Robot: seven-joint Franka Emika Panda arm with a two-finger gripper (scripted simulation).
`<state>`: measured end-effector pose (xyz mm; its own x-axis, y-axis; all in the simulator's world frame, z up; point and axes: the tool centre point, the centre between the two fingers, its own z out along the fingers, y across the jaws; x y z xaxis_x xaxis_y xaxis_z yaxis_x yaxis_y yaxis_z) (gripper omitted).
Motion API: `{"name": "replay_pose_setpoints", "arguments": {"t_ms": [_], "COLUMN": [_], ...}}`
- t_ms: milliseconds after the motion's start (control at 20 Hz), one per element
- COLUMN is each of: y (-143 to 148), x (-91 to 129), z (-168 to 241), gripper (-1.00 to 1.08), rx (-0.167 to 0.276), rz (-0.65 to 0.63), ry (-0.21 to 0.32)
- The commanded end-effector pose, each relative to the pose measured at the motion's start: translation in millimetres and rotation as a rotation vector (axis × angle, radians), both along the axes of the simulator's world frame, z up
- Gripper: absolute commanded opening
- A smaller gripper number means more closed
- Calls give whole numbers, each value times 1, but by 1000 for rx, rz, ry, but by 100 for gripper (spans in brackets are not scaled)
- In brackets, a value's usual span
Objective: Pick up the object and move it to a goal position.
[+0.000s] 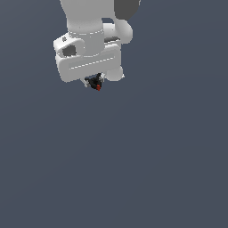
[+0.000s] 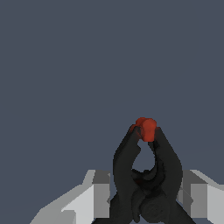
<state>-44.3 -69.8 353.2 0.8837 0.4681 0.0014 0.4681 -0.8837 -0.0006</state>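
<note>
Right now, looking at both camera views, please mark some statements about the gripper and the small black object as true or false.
1. The object sits between the fingers of the gripper. True.
2. The object has a blue tip. False: the tip is red.
3. The gripper is wide open and holds nothing. False: it is shut on the object.
4. The object is far smaller than the white gripper. True.
5. In the exterior view the gripper is near the lower edge. False: it is in the upper part of the picture.
</note>
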Motion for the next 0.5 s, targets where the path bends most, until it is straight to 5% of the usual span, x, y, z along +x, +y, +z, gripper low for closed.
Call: {"name": "replay_pose_setpoints", "arguments": {"t_ms": [0,450], "y": [-5,-20], "x": [-5,-17], "z": [28,107], "gripper": [-100,-100], "rx": [0,-1], "rz": [0,-1], "ry": [1,1]}}
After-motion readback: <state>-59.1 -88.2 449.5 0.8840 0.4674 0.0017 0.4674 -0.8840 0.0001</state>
